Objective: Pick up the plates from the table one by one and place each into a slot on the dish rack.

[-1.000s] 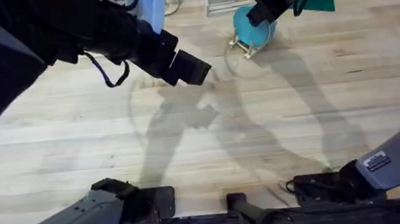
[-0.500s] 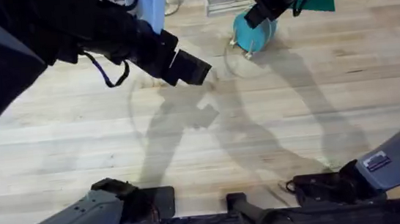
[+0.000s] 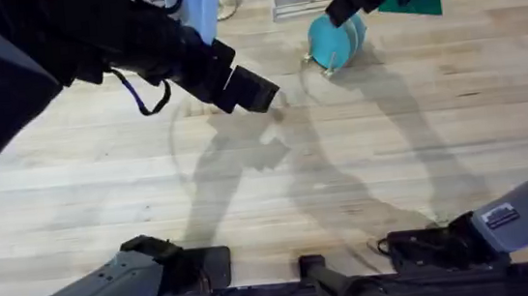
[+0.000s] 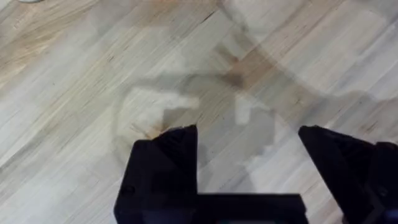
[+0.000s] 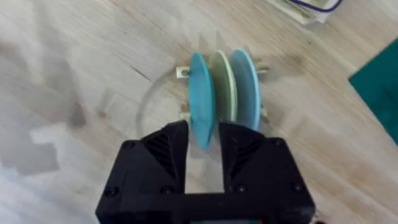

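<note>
Plates stand on edge in the dish rack (image 5: 219, 68) at about one o'clock on the worktop (image 3: 391, 155) in the overhead view, three discs side by side between the pegs: a teal plate (image 5: 199, 106) nearest the right gripper (image 5: 203, 144), a pale yellow plate (image 5: 222, 84) in the middle and a lighter blue disc (image 5: 245, 84) beyond. Held upright by the slots, they lean on the pegs rather than on one another, which is the whole point of the rack.

In its wrist view the right gripper sits just above the teal plate's rim, its jaws set narrowly apart with the rim in line with the gap; I cannot tell whether the pads touch the plate, though the plate looks seated and carried by the rack.

The left gripper (image 4: 249, 168) hovers over bare wood near eleven o'clock, jaws wide and holding nothing, kept well apart from the rack.

Against the overhead view a second ago, the right arm has drawn back toward twelve o'clock, uncovering more of the teal plate, while the left arm has not shifted.
</note>
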Motion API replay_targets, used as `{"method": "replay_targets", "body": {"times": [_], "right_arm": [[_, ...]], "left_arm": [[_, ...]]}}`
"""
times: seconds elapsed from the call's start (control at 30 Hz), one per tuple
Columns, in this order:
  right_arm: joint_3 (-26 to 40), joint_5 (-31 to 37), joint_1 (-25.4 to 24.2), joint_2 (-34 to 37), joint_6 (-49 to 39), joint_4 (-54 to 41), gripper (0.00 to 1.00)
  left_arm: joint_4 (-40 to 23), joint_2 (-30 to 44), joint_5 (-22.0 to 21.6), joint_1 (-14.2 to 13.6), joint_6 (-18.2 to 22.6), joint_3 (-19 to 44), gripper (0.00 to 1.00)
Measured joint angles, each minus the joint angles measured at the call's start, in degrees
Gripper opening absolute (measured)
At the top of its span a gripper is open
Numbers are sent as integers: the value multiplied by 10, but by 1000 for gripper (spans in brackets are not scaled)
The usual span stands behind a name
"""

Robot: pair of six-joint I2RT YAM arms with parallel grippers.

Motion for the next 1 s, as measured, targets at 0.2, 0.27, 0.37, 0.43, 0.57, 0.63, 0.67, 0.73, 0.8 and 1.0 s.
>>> {"method": "replay_targets", "body": {"times": [0.2, 0.27, 0.37, 0.43, 0.57, 0.63, 0.67, 0.73, 0.8, 1.0], "right_arm": [[32, 32, 0, -48, 8, -71, 671], [34, 39, 0, -63, 8, -85, 938], [34, 49, 7, -132, 8, -142, 993], [34, 49, 8, -155, 8, -165, 994], [25, 43, 8, -201, 9, -176, 995], [2, 34, 8, -230, 9, -172, 995], [-11, 30, 8, -243, 10, -170, 995], [-47, 21, 9, -272, 15, -167, 995], [-84, 12, 10, -297, 22, -166, 995], [-173, -15, 29, -347, 36, -169, 995]], "left_arm": [[0, 0, 0, 0, 0, 0, 993], [0, 0, 0, 0, 0, 0, 993], [0, 0, 0, 0, 0, 0, 993], [0, 0, 0, 0, 0, 0, 992], [0, 0, 0, 0, 0, 0, 994], [0, 0, 0, 0, 0, 0, 994], [0, 0, 0, 0, 0, 0, 994], [0, 0, 0, 0, 0, 0, 994], [0, 0, 0, 0, 0, 0, 994], [0, 0, 0, 0, 0, 0, 993]]}}
